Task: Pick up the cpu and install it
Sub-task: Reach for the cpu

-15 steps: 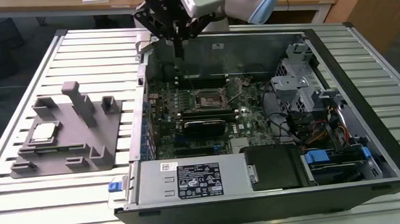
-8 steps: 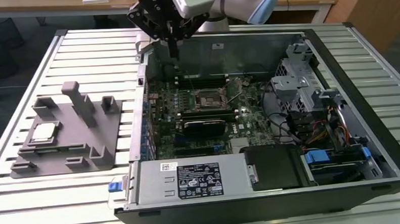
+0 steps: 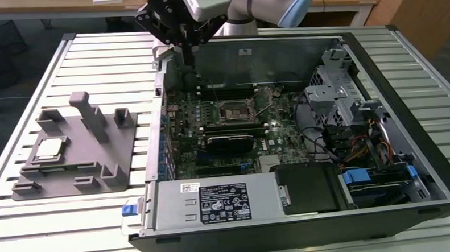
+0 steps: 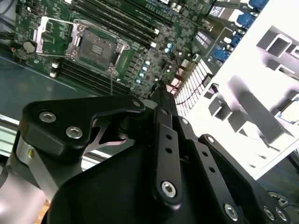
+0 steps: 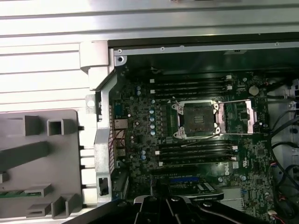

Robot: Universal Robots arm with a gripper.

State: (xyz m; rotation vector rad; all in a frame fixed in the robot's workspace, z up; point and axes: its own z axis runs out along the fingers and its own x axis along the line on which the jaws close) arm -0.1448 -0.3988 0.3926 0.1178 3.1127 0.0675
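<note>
The cpu, a small square chip with a silver top, lies flat on the grey fixture plate at the exterior view's left, outside the computer case. My gripper hangs above the far left corner of the open case, well away from the cpu, its thin black fingers shut together with nothing between them. The motherboard's cpu socket stands empty, with its metal load plate flipped open beside it.
The open case lies on a slatted metal table. Inside it are memory slots, a black block below the socket, a power supply, drive cages and cables. Upright posts rise from the fixture plate.
</note>
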